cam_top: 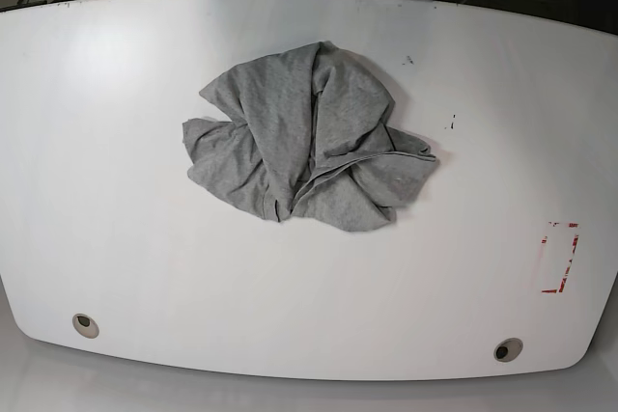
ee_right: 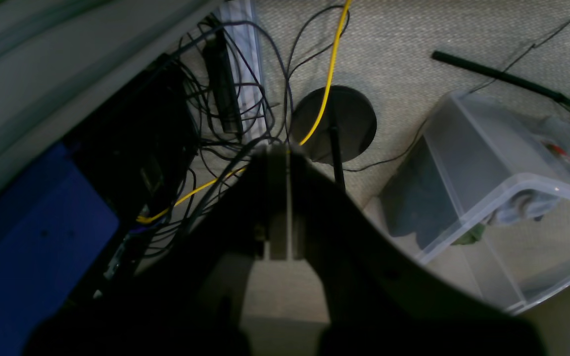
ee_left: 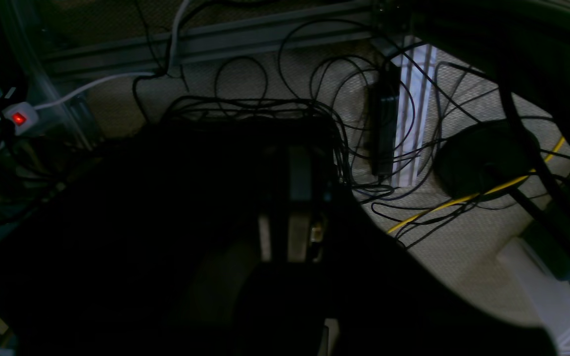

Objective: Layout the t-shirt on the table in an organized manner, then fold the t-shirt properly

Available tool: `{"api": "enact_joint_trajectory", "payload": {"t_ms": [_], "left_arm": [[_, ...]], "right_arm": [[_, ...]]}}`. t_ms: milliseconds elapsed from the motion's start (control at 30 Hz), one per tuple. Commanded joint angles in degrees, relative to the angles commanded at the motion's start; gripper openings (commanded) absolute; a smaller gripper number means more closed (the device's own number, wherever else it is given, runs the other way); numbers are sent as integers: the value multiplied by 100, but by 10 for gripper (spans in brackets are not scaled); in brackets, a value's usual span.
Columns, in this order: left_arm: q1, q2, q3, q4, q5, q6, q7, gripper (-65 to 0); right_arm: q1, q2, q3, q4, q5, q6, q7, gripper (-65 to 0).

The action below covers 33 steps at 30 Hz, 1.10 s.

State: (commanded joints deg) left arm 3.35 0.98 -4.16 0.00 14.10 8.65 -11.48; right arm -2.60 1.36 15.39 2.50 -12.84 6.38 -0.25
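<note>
Crumpled grey t-shirt [cam_top: 311,138] at mid-table [cam_top: 116,219]: soft, light, limp, so pinch an outer hem edge; your left gripper [ee_left: 287,232] and right gripper [ee_right: 279,237] fingers appear pressed together, empty.

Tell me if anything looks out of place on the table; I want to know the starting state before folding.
The t-shirt lies in a crumpled heap near the middle of the table, bunched and overlapping itself, not spread flat. Neither arm shows over the tabletop; both wrist cameras see only floor and cables. Nothing looks spilled or damaged.
</note>
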Motion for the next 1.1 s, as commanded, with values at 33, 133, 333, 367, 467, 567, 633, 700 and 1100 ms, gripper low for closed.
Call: {"api": "enact_joint_trajectory", "payload": {"t_ms": [33, 133, 333, 367, 467, 567, 633, 700, 1100], "left_arm": [[-2, -1, 5, 0, 3, 0, -2, -635], [-7, 0, 3, 0, 6, -3, -17, -634], [-17, 5, 11, 0, -11, -3, -29, -635], [-12, 2, 5, 0, -3, -6, -33, -634], [-18, 2, 8, 0, -8, -27, -50, -633], [-14, 0, 4, 0, -3, -31, -47, -633], [-9, 0, 8, 0, 0, -28, -51, -633], [-12, -1, 10, 0, -10, -28, -56, -633], [-20, -10, 14, 0, -1, -39, -59, -634]], "right_arm": [[13, 1, -3, 3, 0, 4, -3, -650], [26, 3, -10, -5, 5, 6, 7, -650], [45, 12, -22, -18, -14, -1, 8, -650], [36, 14, -23, -6, -12, -4, -3, -650], [41, 1, -20, -6, -16, -3, -8, -648], [40, -1, -21, -10, -13, -8, -5, -648], [40, -1, -20, -12, -11, -12, -11, -648], [44, 0, -17, -19, -8, -16, -7, -648], [27, -23, -20, -22, -21, -9, -21, -647]]}}
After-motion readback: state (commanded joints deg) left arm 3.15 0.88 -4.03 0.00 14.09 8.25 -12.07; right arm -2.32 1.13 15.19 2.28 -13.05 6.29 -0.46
